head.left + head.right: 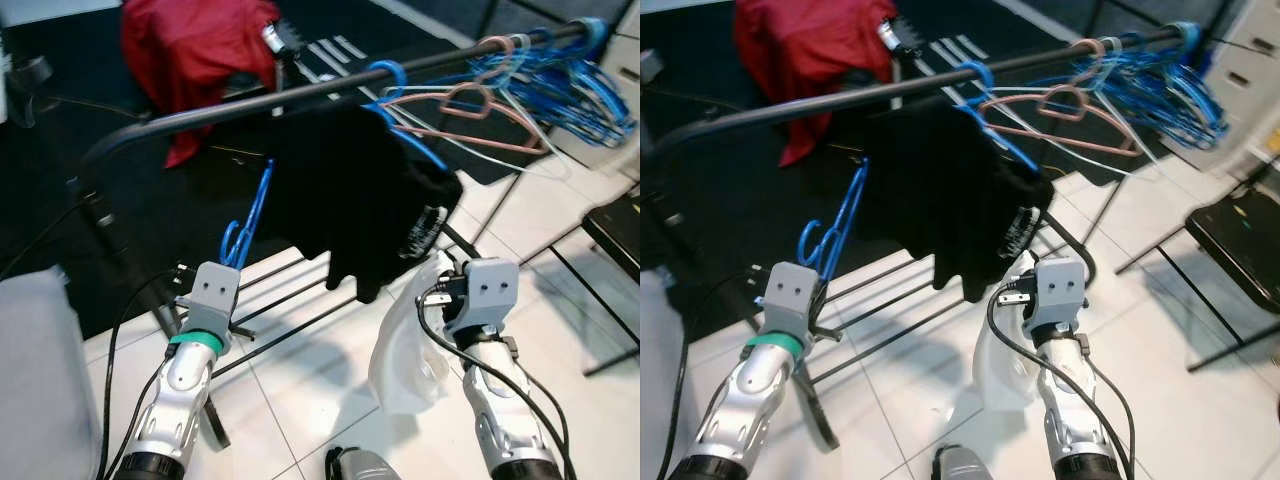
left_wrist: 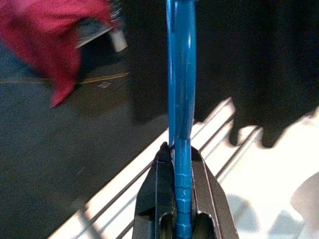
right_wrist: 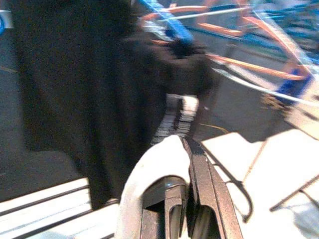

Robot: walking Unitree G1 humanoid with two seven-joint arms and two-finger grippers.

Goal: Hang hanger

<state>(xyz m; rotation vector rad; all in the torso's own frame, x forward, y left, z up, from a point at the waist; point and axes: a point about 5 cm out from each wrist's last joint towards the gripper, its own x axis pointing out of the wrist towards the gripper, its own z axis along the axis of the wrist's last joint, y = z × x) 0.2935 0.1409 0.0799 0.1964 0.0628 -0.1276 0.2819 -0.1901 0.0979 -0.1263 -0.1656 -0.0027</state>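
**Blue hanger held below the rail**

Left claw [image 2: 182, 199] closed on the blue hanger [image 1: 248, 222], raised upright under the dark rail [image 1: 300, 95], beside the hanging black garment [image 1: 350, 190]. Right claw [image 3: 185, 199] clamped on a white cloth [image 1: 410, 350], just below that garment. More hangers [image 1: 540, 70] bunched at the rail's right end.

Both arms are ribbed silver metal tubes ending in dark collars near the body. Behind the jaws, each wrist carries a grey box with two small dark screw holes. The left arm [image 1: 185, 385] wears a teal ring under its box; black cables loop along the right arm [image 1: 495, 400].
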